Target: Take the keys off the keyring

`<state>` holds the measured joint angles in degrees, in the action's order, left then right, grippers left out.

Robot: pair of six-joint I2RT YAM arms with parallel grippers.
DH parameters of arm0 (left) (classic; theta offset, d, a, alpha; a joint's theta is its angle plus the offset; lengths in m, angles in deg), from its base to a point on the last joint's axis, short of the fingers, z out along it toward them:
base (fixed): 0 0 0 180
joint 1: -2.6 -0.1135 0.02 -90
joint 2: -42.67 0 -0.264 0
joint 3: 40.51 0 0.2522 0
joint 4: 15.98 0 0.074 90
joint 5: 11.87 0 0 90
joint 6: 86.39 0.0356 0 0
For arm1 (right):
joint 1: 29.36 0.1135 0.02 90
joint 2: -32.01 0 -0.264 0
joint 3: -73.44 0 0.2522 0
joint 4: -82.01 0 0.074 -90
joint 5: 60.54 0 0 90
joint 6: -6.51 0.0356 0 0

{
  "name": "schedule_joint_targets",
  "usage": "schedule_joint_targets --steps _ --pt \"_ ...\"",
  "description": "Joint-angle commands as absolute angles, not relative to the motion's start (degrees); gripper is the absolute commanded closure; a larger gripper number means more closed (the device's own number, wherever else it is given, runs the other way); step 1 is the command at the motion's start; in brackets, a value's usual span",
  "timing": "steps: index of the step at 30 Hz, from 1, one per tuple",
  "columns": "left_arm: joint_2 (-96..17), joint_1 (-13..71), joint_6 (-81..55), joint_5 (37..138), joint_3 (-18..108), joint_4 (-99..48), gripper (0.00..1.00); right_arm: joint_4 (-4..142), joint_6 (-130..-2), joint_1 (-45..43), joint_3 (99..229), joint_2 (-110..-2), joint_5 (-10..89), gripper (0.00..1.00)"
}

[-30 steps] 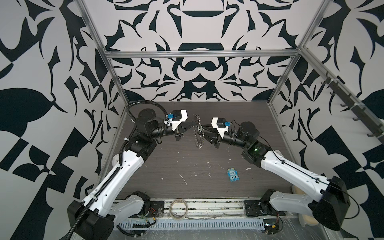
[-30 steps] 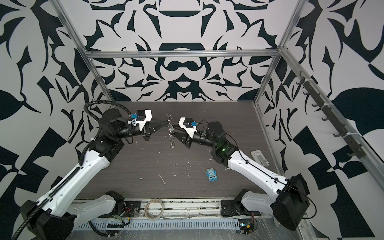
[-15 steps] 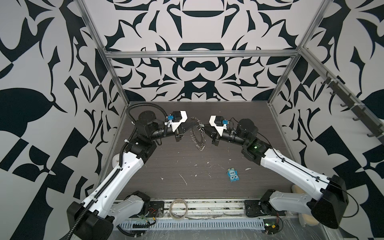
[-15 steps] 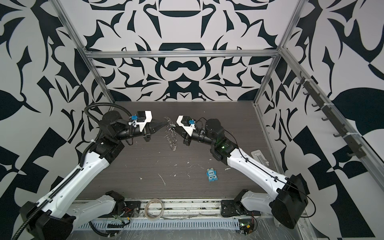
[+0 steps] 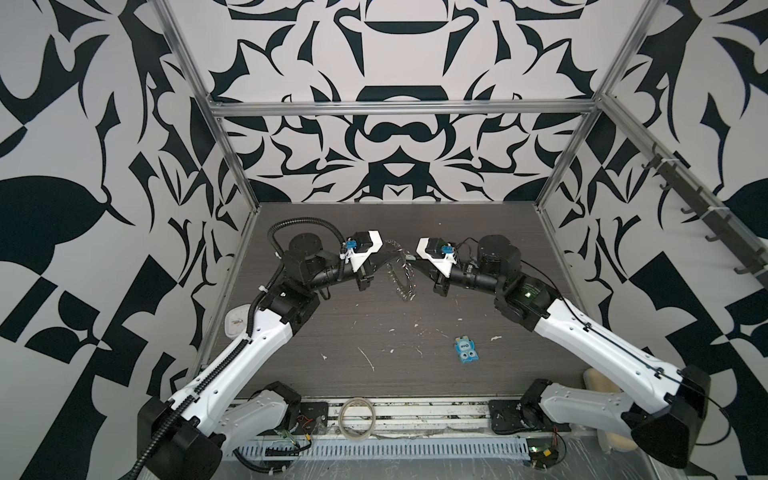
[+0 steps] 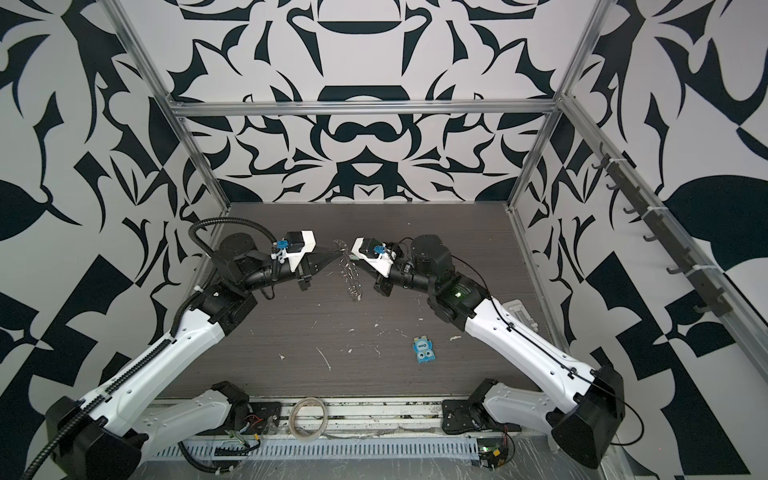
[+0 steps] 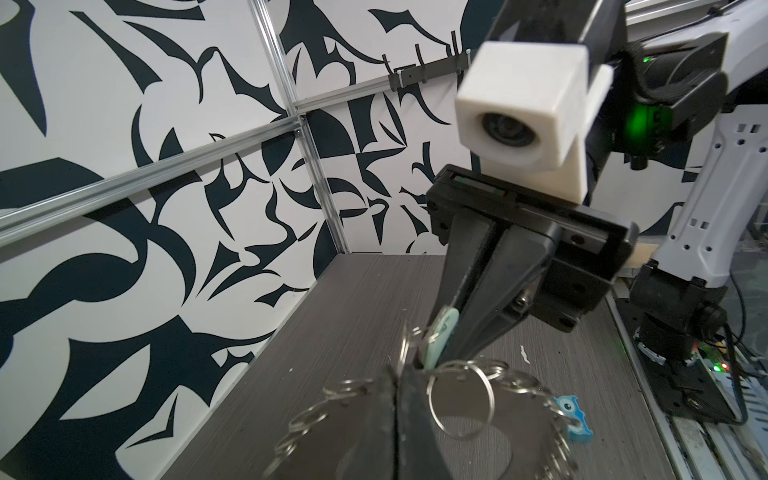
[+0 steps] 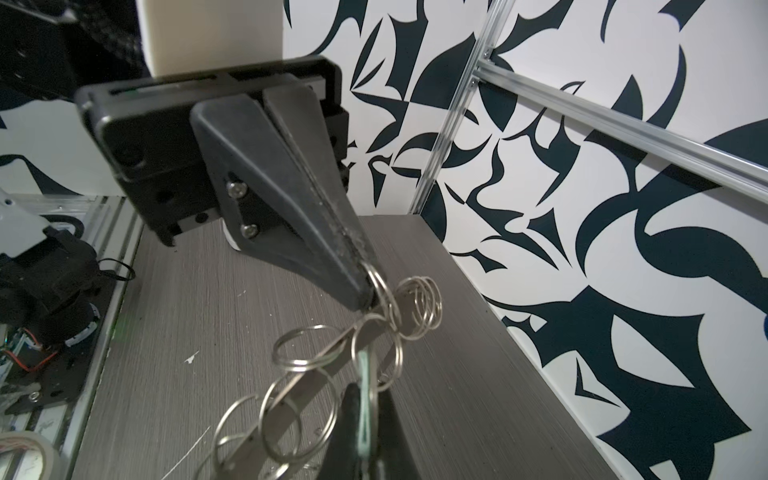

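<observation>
since a second ago my right gripper has moved in and clamped; its fingers pinch the keys, a small silver key on a white oblong plastic fob. nearest me, a blue cartoon-faced packet lies flat, well apart. beyond it the keyring, a flat grey metal disc hung with split rings, hangs between both grippers. my left gripper, fingers pressed together, pinches one of them. judgement: both ends held; separation can begin.

Upright keyring aloft, keys attached
</observation>
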<state>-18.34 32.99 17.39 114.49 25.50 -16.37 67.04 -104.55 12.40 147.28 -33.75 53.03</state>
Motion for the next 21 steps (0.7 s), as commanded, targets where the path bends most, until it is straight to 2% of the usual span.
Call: schedule_joint_targets --steps 1,21 --pt "-16.7 32.3 16.3 107.5 24.8 -10.6 1.0 64.8 -107.1 14.2 150.0 -32.8 52.8 1.0" --pt "-15.1 32.9 12.6 105.0 18.9 4.0 1.0 73.7 -96.8 15.4 147.7 -33.2 62.1 1.0"
